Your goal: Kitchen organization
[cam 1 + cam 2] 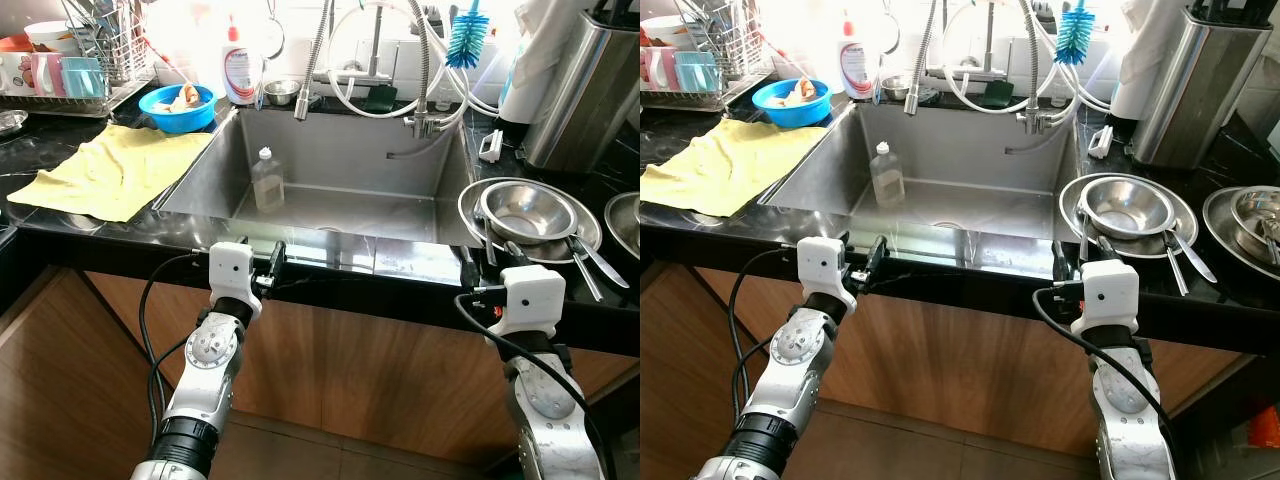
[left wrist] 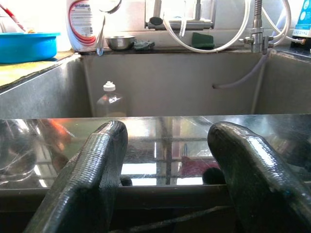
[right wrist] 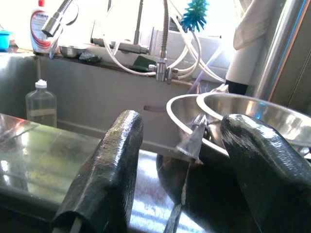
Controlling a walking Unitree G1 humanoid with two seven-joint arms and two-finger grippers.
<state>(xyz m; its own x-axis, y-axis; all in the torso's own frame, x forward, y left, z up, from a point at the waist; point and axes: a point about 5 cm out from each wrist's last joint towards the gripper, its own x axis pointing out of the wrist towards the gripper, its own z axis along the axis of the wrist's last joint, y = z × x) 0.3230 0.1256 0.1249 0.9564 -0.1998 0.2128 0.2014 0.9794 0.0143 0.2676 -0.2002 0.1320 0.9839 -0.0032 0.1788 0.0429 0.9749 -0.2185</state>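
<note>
A steel sink (image 1: 330, 215) is set into a black counter, with a clear plastic bottle (image 1: 266, 180) standing upright near its left wall. To the right, a steel bowl (image 1: 527, 212) rests on a steel plate (image 1: 470, 200) with spoons (image 1: 583, 262) beside it. My left gripper (image 1: 272, 262) hovers at the sink's front rim, open and empty; through its view the bottle (image 2: 109, 102) stands ahead. At the front counter edge, just before the plate, my right gripper (image 1: 492, 260) is open, with the bowl (image 3: 252, 114) and a utensil (image 3: 192, 141) close ahead.
A yellow cloth (image 1: 110, 170) lies left of the sink, with a blue bowl (image 1: 178, 106), a soap bottle (image 1: 240, 65) and a dish rack (image 1: 80, 60) behind it. Faucet hoses (image 1: 400, 60) and a blue brush (image 1: 467, 40) hang at the back. A tall steel container (image 1: 585, 90) stands back right.
</note>
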